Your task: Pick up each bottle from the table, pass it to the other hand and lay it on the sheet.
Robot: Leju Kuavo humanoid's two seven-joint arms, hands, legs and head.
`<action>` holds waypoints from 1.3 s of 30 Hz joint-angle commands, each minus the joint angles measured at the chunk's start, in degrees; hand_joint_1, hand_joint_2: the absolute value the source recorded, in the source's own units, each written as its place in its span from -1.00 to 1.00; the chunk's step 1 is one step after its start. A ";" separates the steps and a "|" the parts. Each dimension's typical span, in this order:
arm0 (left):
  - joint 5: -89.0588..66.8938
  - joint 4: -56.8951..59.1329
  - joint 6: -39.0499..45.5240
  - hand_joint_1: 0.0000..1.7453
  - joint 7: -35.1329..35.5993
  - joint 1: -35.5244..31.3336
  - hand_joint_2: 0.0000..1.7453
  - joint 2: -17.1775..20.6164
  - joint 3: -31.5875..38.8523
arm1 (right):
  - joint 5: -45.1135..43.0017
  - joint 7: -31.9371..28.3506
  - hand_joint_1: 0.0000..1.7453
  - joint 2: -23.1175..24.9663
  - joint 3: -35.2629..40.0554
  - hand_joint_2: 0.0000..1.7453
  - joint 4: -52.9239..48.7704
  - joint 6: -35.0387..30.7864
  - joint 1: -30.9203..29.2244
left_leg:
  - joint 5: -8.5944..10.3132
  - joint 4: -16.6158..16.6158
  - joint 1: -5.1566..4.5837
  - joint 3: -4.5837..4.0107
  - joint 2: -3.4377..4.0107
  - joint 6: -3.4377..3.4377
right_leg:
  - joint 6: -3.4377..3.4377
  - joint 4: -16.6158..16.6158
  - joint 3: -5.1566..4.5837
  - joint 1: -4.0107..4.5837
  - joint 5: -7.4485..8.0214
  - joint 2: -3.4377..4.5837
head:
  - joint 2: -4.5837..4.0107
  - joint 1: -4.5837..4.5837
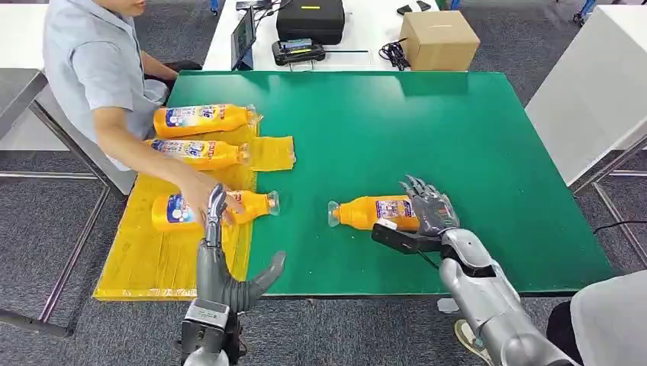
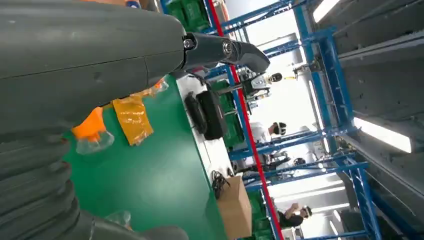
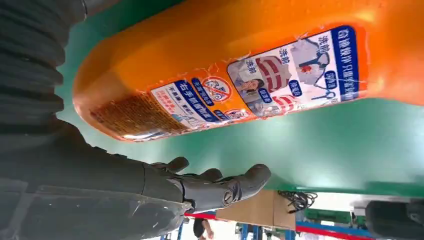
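"How many bottles are on the yellow sheet [image 1: 152, 259] now?"

"Three (a person's hand [image 1: 204, 200] is touching the nearest one). One orange bottle [image 1: 374, 212] is left lying on the green counter [image 1: 458, 137]."

"Does the robot have it?"

"Not yet, I think. The right robot hand [image 1: 427, 204] is open at its fat end, fingers spread. The left robot hand [image 1: 221, 259] is open and holds nothing."

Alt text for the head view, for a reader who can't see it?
The robot's right hand reaches over an orange bottle lying on the green table. Three more bottles lie on a yellow sheet, where a person's hand touches the nearest bottle beside the open left hand.
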 commanded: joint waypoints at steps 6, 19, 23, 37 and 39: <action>0.91 4.59 -0.31 -1.00 0.69 -2.63 1.00 1.94 -2.18 | 4.33 4.22 -1.00 3.15 8.31 1.00 16.98 1.96 -11.48 | -0.11 -0.01 0.05 0.28 0.24 -0.13 | -0.15 0.00 0.21 0.06 -0.05 0.21 | 0.00 0.02; 1.02 7.69 -1.09 -1.00 1.07 -4.70 1.00 2.61 -3.74 | -0.54 4.29 -1.00 3.03 8.08 1.00 25.96 13.29 -14.32 | -0.04 -0.07 0.06 0.33 0.02 -0.11 | -0.13 -0.10 0.31 0.07 -0.05 -0.02 | 0.00 0.02; 0.56 8.31 -0.86 -1.00 1.01 -5.14 1.00 2.85 -4.12 | -0.93 6.29 0.56 2.26 8.77 1.00 26.75 16.39 -15.46 | -0.06 -0.07 0.09 0.54 -0.01 -0.15 | -0.18 -0.11 0.52 0.11 -0.07 -0.06 | 0.00 0.00; 6.69 12.59 -1.70 -1.00 -1.23 -7.25 1.00 1.26 -3.79 | -23.83 -9.13 1.00 -6.36 2.43 1.00 19.98 36.05 -12.49 | 0.03 -0.05 0.04 0.70 -0.32 -0.06 | -0.08 -0.15 0.76 0.05 -0.06 -0.34 | 0.00 0.02; 13.43 13.46 -4.33 -1.00 0.12 -7.14 1.00 0.06 -2.65 | -29.15 -11.09 0.94 -6.95 1.91 1.00 16.54 36.59 -10.10 | 0.02 -0.07 0.12 0.81 -0.47 -0.12 | -0.16 -0.23 0.96 0.14 -0.09 -0.52 | 0.00 0.02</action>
